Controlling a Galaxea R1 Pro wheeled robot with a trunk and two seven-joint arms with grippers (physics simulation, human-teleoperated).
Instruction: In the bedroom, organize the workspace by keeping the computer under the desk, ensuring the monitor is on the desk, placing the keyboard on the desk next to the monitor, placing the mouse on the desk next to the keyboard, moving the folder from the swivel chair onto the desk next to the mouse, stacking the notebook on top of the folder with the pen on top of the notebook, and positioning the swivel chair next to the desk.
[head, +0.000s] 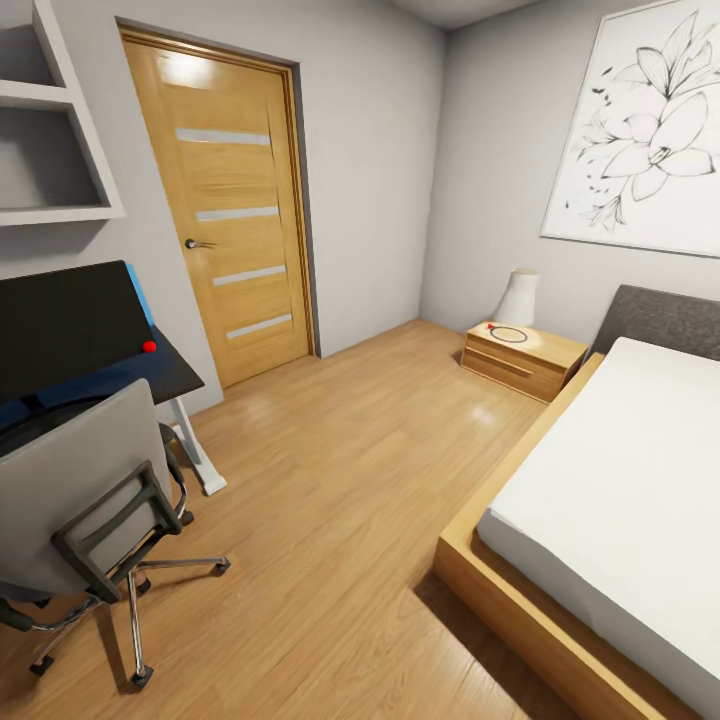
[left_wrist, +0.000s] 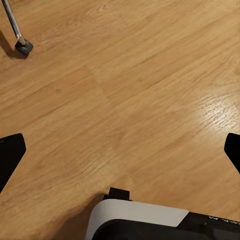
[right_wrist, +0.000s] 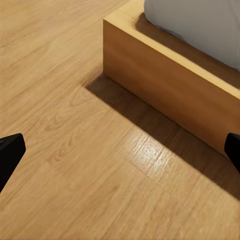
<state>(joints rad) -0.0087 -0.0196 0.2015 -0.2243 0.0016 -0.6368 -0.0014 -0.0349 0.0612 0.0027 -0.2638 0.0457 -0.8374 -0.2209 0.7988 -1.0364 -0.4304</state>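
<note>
While both tools hang spread wide and empty over the oak floor (left_wrist: 130, 100), the swivel chair (head: 85, 500) stands at the bench (head: 165, 370), nearer the left tool (left_wrist: 120, 150) than the right tool (right_wrist: 120, 150); the monitor (head: 65, 325) sits on top.

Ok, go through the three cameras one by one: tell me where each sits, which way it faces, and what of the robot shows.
Head view: high on the robot, looking down across the bedroom at the swivel chair, desk, monitor, door and bed; no arms show.
Left wrist view: faces down at the oak floor; dark fingertips at both edges, a chair castor nearby.
Right wrist view: faces the floor and the bed frame; fingertips spread wide.
Shared: all three show the floor; head and right wrist share the bed.
</note>
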